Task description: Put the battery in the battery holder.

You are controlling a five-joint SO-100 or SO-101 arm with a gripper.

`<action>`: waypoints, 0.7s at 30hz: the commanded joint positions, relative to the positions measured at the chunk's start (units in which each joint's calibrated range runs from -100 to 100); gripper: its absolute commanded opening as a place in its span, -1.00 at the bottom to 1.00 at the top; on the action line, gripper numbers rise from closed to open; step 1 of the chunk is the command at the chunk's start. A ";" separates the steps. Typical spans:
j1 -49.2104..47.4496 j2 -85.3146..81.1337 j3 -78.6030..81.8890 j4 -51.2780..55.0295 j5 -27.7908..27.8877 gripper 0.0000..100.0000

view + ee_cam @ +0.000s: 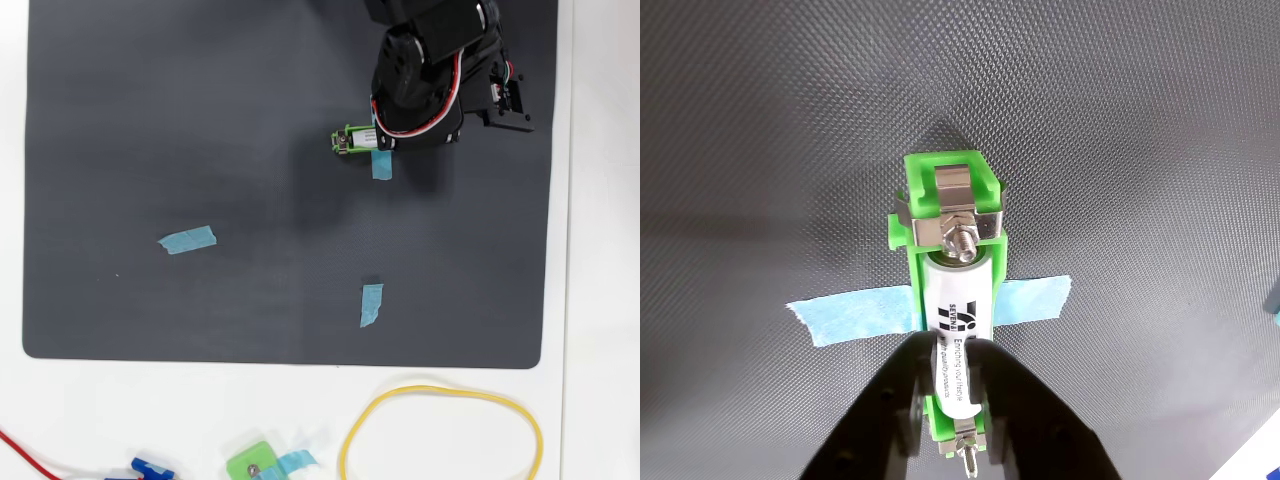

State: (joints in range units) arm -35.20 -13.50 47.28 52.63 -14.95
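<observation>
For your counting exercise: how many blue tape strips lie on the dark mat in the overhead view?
3: one strip left of centre, one near the mat's lower middle, and one under the bright green plastic battery holder beneath the arm. The arm may hide others.

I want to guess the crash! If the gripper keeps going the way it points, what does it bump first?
Probably the battery between its jaws, lying in the battery holder, with the dark mat underneath.
</observation>
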 commanded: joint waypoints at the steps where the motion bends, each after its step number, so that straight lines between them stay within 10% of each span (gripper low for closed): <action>1: 0.18 -0.36 -1.73 -0.35 0.09 -1.00; 21: 0.07 -6.84 2.15 -0.09 0.14 -1.00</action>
State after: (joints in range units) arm -35.20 -14.01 47.28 52.71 -14.95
